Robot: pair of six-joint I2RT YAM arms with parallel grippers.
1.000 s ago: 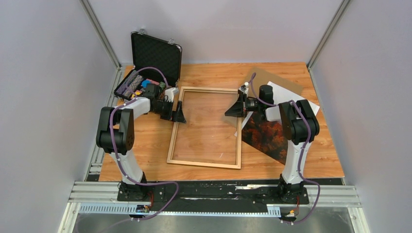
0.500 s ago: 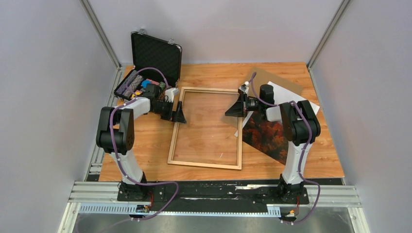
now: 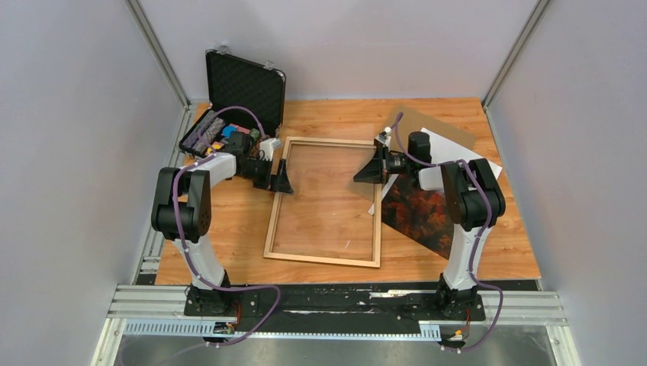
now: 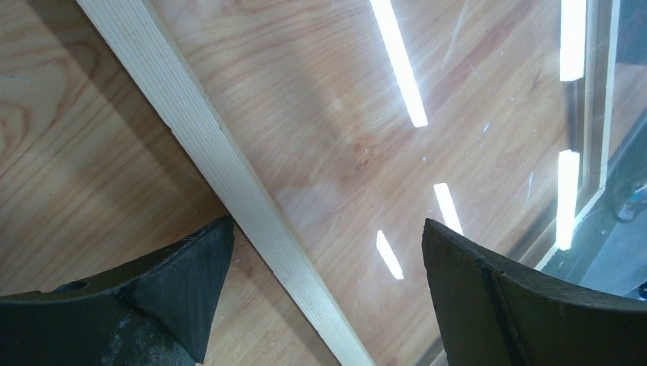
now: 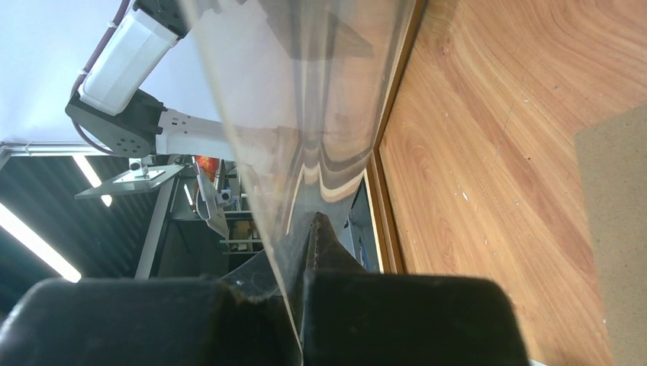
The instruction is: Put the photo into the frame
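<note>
The frame [image 3: 320, 260] of light wood lies flat mid-table. My left gripper [image 3: 281, 183] is open, its fingers straddling the frame's left rail [image 4: 191, 130] without touching it; in the left wrist view the gripper [image 4: 326, 229] has one fingertip outside the rail and one over the clear tinted sheet [image 4: 397, 152]. My right gripper [image 3: 360, 176] is shut on that sheet's right edge [image 5: 305, 114], holding it tilted above the frame's right rail [image 5: 387, 191]; its fingertips [image 5: 314, 229] are pinched together. The photo [image 3: 416, 215] lies face up at the right, partly under the right arm.
An open black foam-lined case [image 3: 246, 84] with small coloured items stands at the back left. A brown backing board [image 3: 427, 122] lies at the back right under the photo, also seen as a brown backing board [image 5: 618, 229] in the right wrist view. Grey walls close in three sides.
</note>
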